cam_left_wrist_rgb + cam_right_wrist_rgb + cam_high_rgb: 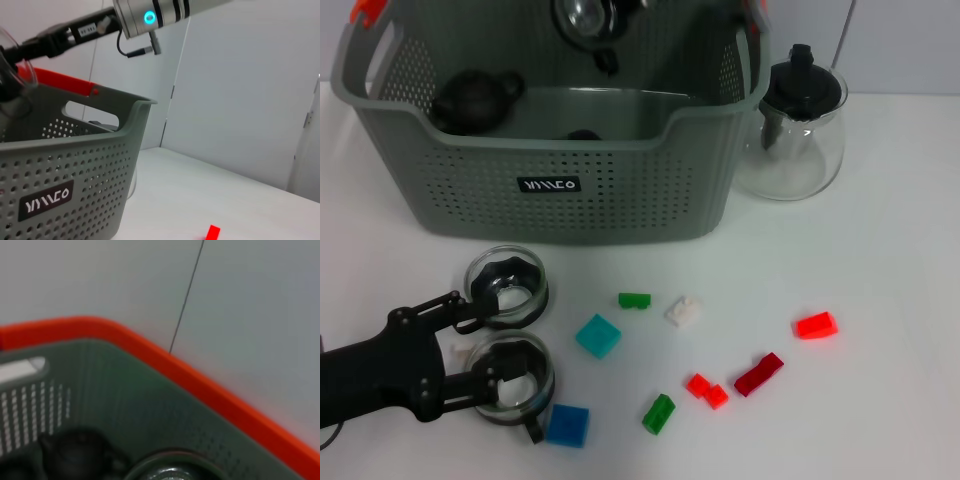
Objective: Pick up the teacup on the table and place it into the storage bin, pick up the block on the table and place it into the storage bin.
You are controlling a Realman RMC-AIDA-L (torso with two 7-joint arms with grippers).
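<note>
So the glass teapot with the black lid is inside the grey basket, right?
Not quite. The glass teapot with the black lid stands on the table beside the grey basket, on the robot's right, not inside it. The head view shows this.

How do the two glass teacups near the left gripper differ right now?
The nearer teacup sits under one of the left gripper's fingers; the farther teacup stands just outside them, closer to the storage bin. The nearer one has a blue block beside it; the farther one does not. Both are clear glass, upright on the table.
</note>
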